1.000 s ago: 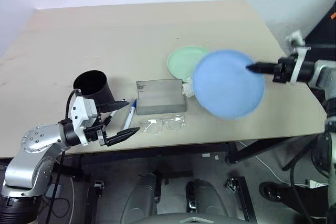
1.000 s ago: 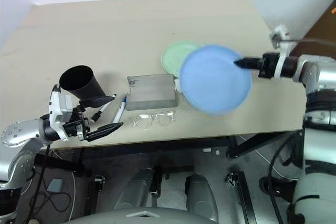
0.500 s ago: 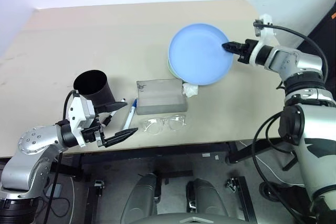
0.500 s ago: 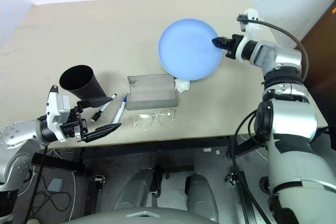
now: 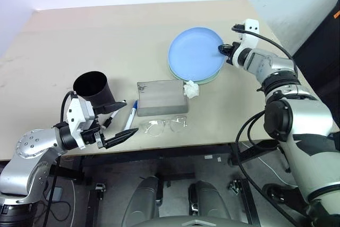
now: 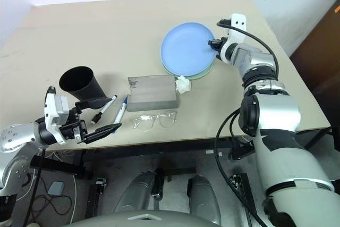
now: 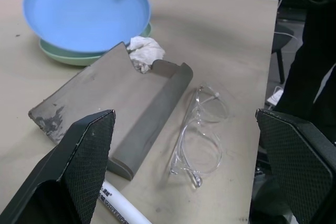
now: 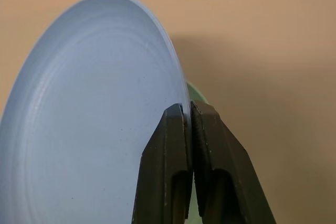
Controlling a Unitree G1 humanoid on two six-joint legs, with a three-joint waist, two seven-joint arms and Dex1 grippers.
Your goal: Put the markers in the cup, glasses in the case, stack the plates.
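Observation:
The light blue plate (image 5: pixel 195 54) lies over the mint green plate (image 6: pixel 187 76) at the table's far right, and only the green rim peeks out. My right gripper (image 5: pixel 223 50) is shut on the blue plate's right rim, with the fingertips (image 8: pixel 178 116) pinching its edge. The grey case (image 5: pixel 161 97) lies open at mid-table, with the clear glasses (image 5: pixel 163 126) in front of it. The blue-capped marker (image 5: pixel 131 115) and the black-capped marker (image 5: pixel 112 116) lie between the case and the black cup (image 5: pixel 94 90). Near the front edge my left gripper (image 5: pixel 123 120) hangs open and empty, just beside the markers.
A crumpled white tissue (image 5: pixel 191 90) sits between the case and the plates. The table's (image 5: pixel 79 35) far left half is bare wood. Its front edge runs just below the glasses and my left gripper.
My right gripper has carried the blue plate from the table's right front, back and leftward, and lowered it over the green plate. The left gripper has stayed put.

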